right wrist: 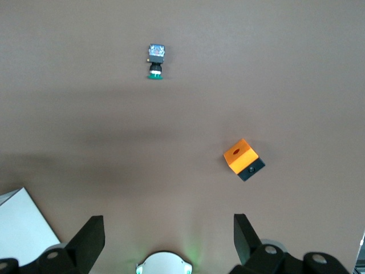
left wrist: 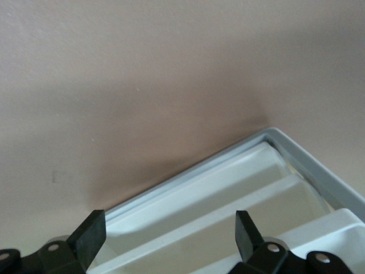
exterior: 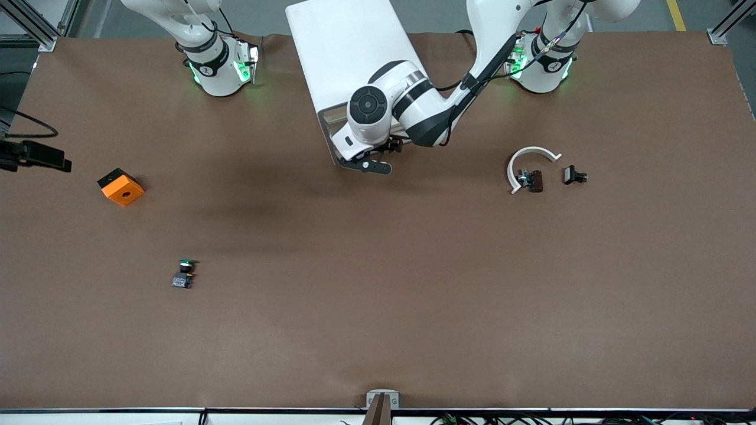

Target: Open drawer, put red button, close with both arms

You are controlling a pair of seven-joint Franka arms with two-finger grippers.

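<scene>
The white cabinet [exterior: 345,53] stands between the two arm bases. Its stacked drawers [left wrist: 228,185] show as cream-white ledges inside a grey frame in the left wrist view. My left gripper [exterior: 371,166] is low in front of the cabinet, open and empty [left wrist: 168,237], with one drawer front between its fingers. The red button [exterior: 531,179] lies on the table toward the left arm's end, beside a white arc-shaped piece [exterior: 530,154]. My right gripper [right wrist: 168,235] is open and empty, high above the table, at the left edge of the front view.
The green-capped switch [exterior: 185,273] [right wrist: 155,60] and the orange cube [exterior: 120,186] [right wrist: 242,159] lie toward the right arm's end. A small black part [exterior: 573,175] lies beside the red button. My right gripper juts in at the table edge.
</scene>
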